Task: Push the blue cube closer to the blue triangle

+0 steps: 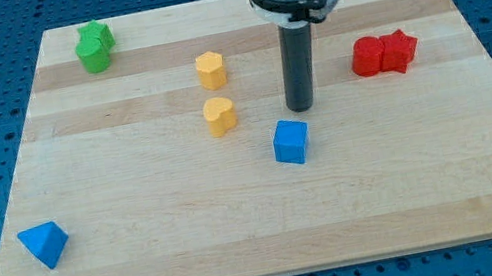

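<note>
Blue cube (291,141) sits unmoved, well apart from the blue triangle (44,244) at eight o'clock; your tip (301,108), holding nothing, stands just beside it at one o'clock, so next push toward eight o'clock.

Blue cube (291,141), blue triangle (44,243) (same shade); pale wood board (418,189).

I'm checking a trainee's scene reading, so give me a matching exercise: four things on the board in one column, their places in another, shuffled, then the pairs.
Things:
1. blue cube
2. blue triangle
3. green blocks
4. red blocks

Places:
A. the view's top left
B. the view's right, level with my tip
C. just below my tip, mid-board
D. the view's bottom left

Pairs: 1-C, 2-D, 3-A, 4-B
</note>
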`<control>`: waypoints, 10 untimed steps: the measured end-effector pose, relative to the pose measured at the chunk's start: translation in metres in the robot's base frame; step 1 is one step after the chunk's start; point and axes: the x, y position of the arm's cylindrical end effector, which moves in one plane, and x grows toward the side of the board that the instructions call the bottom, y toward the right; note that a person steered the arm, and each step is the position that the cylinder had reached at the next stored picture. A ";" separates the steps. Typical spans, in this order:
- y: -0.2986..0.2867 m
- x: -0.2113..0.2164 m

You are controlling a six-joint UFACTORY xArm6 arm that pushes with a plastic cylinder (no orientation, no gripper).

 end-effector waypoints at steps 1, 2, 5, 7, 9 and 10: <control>0.000 0.046; 0.000 0.071; -0.041 0.080; -0.074 0.080; -0.100 0.080; -0.112 0.080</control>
